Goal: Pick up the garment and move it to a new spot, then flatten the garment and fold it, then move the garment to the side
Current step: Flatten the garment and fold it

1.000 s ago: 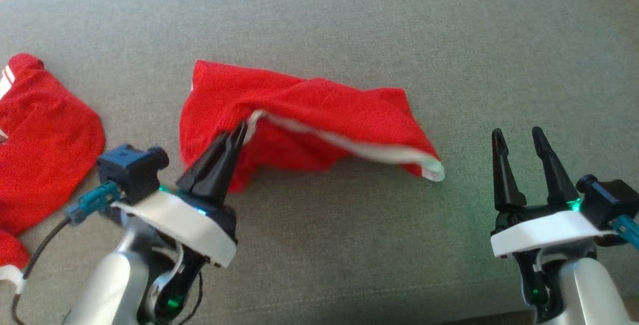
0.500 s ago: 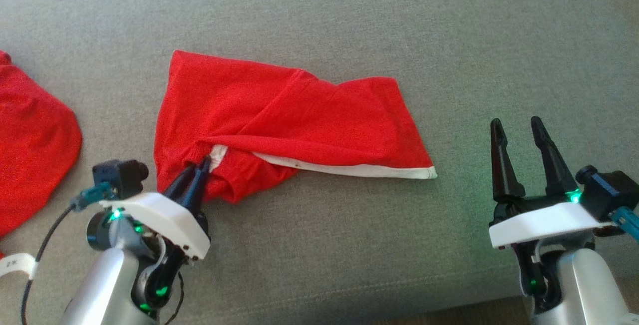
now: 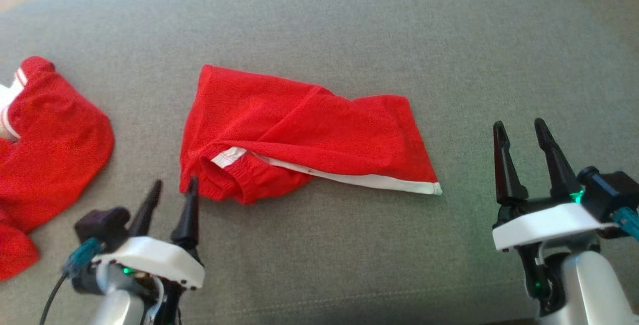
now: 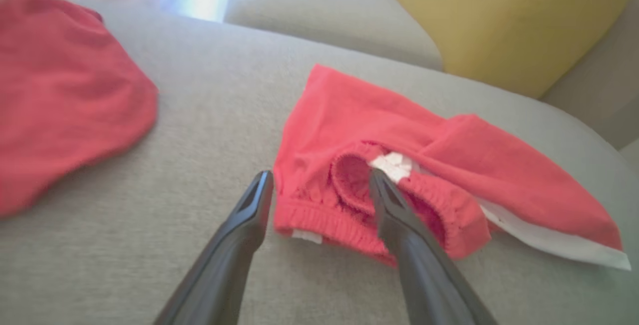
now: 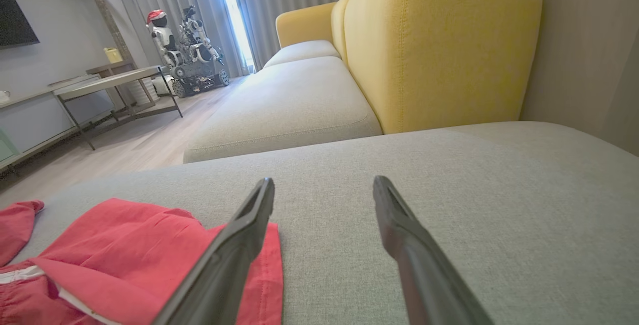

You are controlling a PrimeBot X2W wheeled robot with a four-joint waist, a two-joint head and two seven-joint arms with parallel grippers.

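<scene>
One big grey sofa cushion (image 3: 319, 20), red garment (image 3: 309, 125) lying crumpled in middle. Soft, light, floppy; will sag, bunch. Left claw (image 3: 174, 181) wide, empty, just beside stretchy waistband (image 3: 239, 189). Right claw (image 3: 519, 123) wide, empty, near white-edged corner (image 3: 432, 188). Best grab waistband, corner; pull flat.

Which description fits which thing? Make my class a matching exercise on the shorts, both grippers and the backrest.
Things:
1. shorts
2. left gripper
3. right gripper
4. backrest

Descriptions:
a. yellow
b. open, tips by the waistband
c. open, off to the right, apart from the cloth
d. red, lying rumpled on the cushion

Pairs: 1-d, 2-b, 3-c, 4-a
</scene>
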